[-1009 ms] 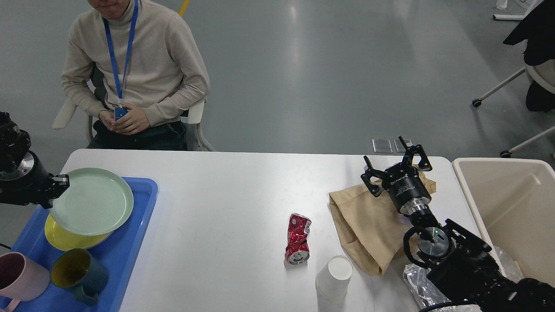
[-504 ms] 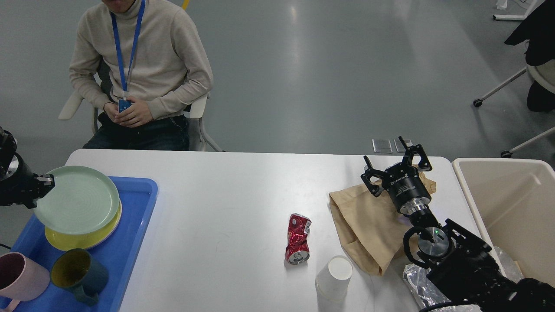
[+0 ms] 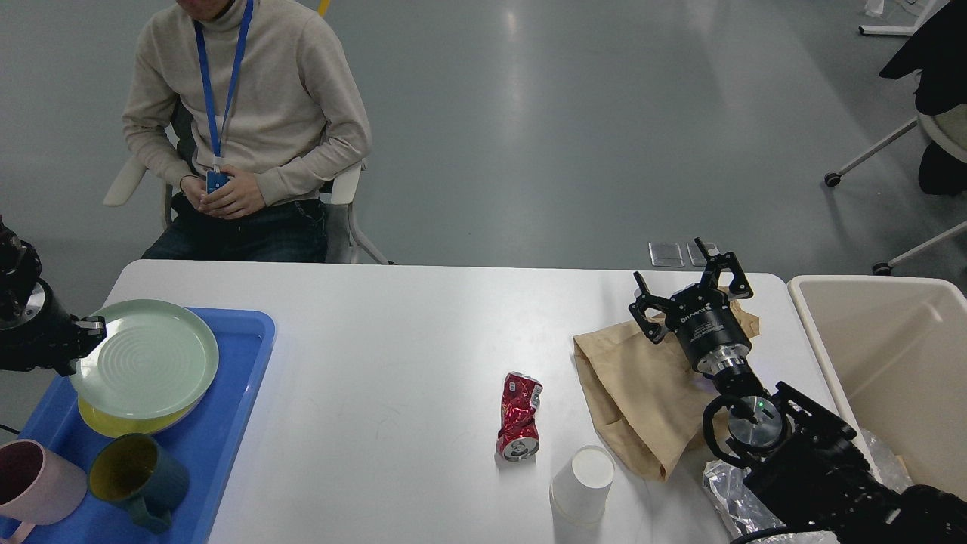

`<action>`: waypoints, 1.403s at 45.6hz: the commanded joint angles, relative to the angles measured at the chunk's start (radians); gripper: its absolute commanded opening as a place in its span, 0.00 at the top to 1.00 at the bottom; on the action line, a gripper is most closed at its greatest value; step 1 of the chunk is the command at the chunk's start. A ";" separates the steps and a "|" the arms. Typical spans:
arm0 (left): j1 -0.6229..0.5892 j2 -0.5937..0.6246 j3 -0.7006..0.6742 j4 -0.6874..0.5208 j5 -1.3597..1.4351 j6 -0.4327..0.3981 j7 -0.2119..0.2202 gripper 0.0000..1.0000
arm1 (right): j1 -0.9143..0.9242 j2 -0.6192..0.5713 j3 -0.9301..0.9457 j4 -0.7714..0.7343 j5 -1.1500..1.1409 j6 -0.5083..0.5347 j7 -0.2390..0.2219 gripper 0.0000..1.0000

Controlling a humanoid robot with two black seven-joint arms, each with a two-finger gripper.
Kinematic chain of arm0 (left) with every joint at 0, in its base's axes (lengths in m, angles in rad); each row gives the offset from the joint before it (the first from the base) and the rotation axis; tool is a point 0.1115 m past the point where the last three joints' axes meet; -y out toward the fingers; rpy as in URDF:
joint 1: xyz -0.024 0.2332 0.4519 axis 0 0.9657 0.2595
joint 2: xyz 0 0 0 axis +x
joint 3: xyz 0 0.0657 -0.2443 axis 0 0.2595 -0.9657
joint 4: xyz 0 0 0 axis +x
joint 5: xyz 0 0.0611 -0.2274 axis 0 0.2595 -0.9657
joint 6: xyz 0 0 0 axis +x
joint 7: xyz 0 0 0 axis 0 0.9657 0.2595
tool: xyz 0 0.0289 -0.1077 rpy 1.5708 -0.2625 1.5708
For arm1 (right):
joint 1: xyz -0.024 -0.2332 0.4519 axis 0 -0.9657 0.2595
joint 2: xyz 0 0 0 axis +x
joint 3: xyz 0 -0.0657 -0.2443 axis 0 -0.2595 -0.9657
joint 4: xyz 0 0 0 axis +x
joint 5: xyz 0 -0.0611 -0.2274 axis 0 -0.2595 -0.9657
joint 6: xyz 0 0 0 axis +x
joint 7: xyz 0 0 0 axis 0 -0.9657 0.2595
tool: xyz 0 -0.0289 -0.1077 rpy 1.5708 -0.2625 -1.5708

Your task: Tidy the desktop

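Observation:
The white desktop (image 3: 393,340) holds a crushed red can (image 3: 520,417), a white paper cup (image 3: 583,483), a brown paper bag (image 3: 642,397) and crumpled foil (image 3: 729,491). At the left edge, my left gripper (image 3: 84,332) is shut on the left rim of a pale green plate (image 3: 147,359). That plate lies over a yellow plate (image 3: 113,423) on the blue tray (image 3: 227,423). My right gripper (image 3: 689,281) stands open over the far end of the paper bag, with nothing between its fingers.
A pink mug (image 3: 34,483) and a dark green mug (image 3: 136,476) stand on the tray's near end. A beige bin (image 3: 891,363) sits off the table's right edge. A seated person (image 3: 242,128) faces the table's far left side.
My left gripper carried the green plate leftward, then slightly back right and down over the yellow plate. The right arm stayed still. The person shifted a little.

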 commanded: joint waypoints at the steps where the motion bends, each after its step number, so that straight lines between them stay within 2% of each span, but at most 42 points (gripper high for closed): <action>1: 0.017 0.000 -0.025 0.000 0.000 0.000 0.001 0.93 | 0.001 0.000 0.000 0.000 0.000 0.000 0.000 0.00; 6: 0.018 0.000 -0.028 0.000 0.000 0.000 0.003 0.86 | 0.001 0.000 0.000 0.000 -0.001 0.000 0.001 0.00; 8: 0.018 0.000 -0.028 0.002 0.000 0.000 0.003 0.80 | 0.001 0.000 0.000 0.000 0.000 0.000 0.000 0.00; 18: 0.015 0.003 -0.029 0.002 -0.001 0.017 0.003 0.70 | -0.001 0.000 0.000 0.000 -0.001 0.000 0.000 0.00; 21: 0.010 0.008 -0.029 0.008 -0.001 0.038 0.000 0.61 | 0.001 0.000 0.000 0.000 0.000 0.000 0.000 0.00; 23: 0.009 0.008 -0.031 0.009 -0.001 0.072 -0.003 0.49 | 0.001 0.000 0.000 0.000 -0.001 0.000 0.000 0.00; 27: 0.007 0.006 -0.066 0.011 -0.003 0.194 -0.011 0.18 | -0.001 0.000 0.000 0.000 -0.001 0.000 0.001 0.00; 29: 0.010 0.006 -0.106 0.011 -0.001 0.268 -0.005 0.09 | 0.001 0.000 0.000 0.000 0.000 0.000 0.000 0.00; 31: 0.015 0.006 -0.146 0.011 0.000 0.329 0.005 0.07 | 0.001 0.000 0.000 0.000 -0.001 0.000 0.000 0.00; 35: 0.020 0.008 -0.209 0.011 0.000 0.395 0.005 0.07 | 0.001 0.000 0.000 0.000 0.000 0.000 0.000 0.00; 38: 0.015 0.012 -0.255 0.011 -0.003 0.403 -0.017 0.06 | 0.001 0.000 0.000 0.000 0.000 0.000 0.000 0.00; 44: 0.017 0.005 -0.449 0.011 -0.003 0.402 -0.057 0.05 | 0.001 0.000 0.000 0.000 0.000 0.000 0.000 0.00; 51: 0.069 -0.003 -0.710 0.009 -0.004 0.408 -0.064 0.05 | 0.001 0.000 0.000 0.000 0.000 0.000 0.000 0.00; 64: 0.156 -0.028 -1.466 0.011 -0.027 0.452 -0.064 0.04 | -0.001 0.000 0.000 0.000 0.000 0.000 0.001 0.00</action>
